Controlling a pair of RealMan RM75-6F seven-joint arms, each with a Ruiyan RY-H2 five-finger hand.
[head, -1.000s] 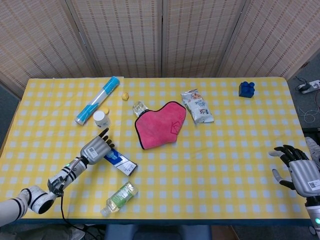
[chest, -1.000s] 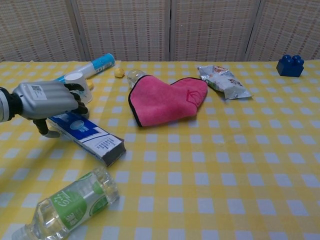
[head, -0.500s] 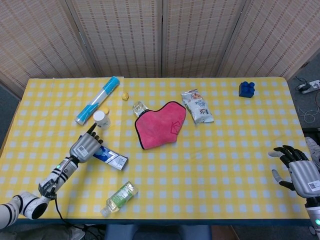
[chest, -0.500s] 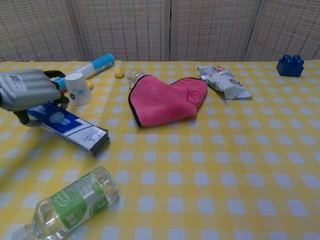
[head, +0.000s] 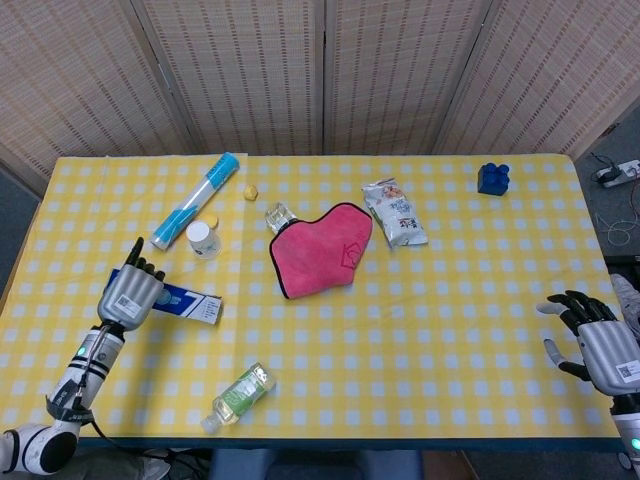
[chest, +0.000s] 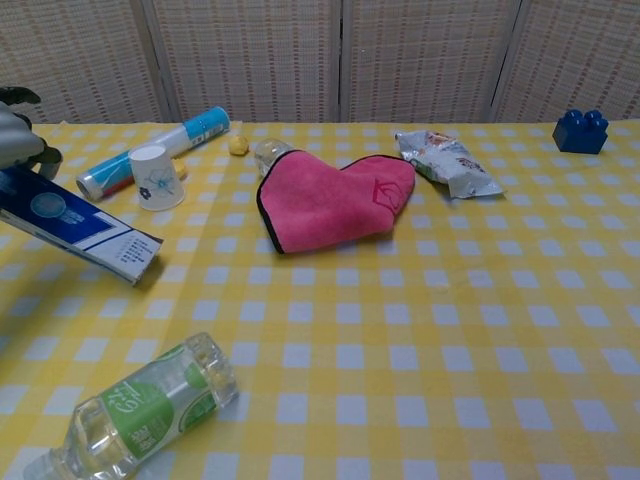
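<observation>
The left hand (head: 128, 292) has carried the blue box (head: 185, 300) leftward along the table (head: 450, 330), away from the bottle (head: 238, 396) and toward the left edge; a second ago both lay nearer the middle. The box now sits lifted at its held end, slanting down to the right in the chest view, just below the cup (head: 203, 238) and tube (head: 195, 200). Open tablecloth lies to the right of the box and across most of the right half; the left edge is near the hand. The left hand grips the box's left end, fingers wrapped over it, one finger pointing up. The right hand (head: 598, 340) hovers at the right edge, fingers spread, holding nothing.
</observation>
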